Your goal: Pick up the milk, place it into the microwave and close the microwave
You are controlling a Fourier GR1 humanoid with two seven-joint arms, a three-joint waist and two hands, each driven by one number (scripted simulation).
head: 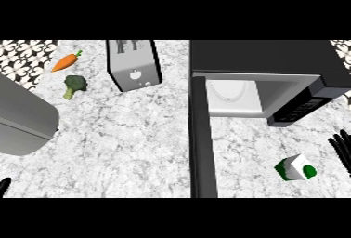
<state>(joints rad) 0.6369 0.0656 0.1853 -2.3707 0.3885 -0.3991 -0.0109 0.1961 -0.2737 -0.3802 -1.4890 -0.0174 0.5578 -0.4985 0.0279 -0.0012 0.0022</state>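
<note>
At the far left edge of the marbled surface (pixel 130 139), low down, only the dark fingertips of the left hand (pixel 4 185) poke into view, and whether they are spread or curled cannot be told. Above it a large grey rounded appliance (pixel 21 118) runs off the left side. Further back lie an orange carrot (pixel 66 62) with a green top and, just below it, a head of broccoli (pixel 74 85), the two apart from each other. To their right stands a silver toaster (pixel 133 65), tilted slightly. Past the middle, the microwave's black door (pixel 204 139) is swung wide open and reaches toward the lower edge of the view; the microwave (pixel 274 65) itself sits at the back right, its pale inside showing a round turntable (pixel 230 93) with nothing on it. The milk (pixel 295 168), a white carton with green markings, stands upright on the surface in front of the microwave, right of the open door. Just beside it at the right edge is the right hand (pixel 341 149), fingers straight and spread, not touching the carton.
</note>
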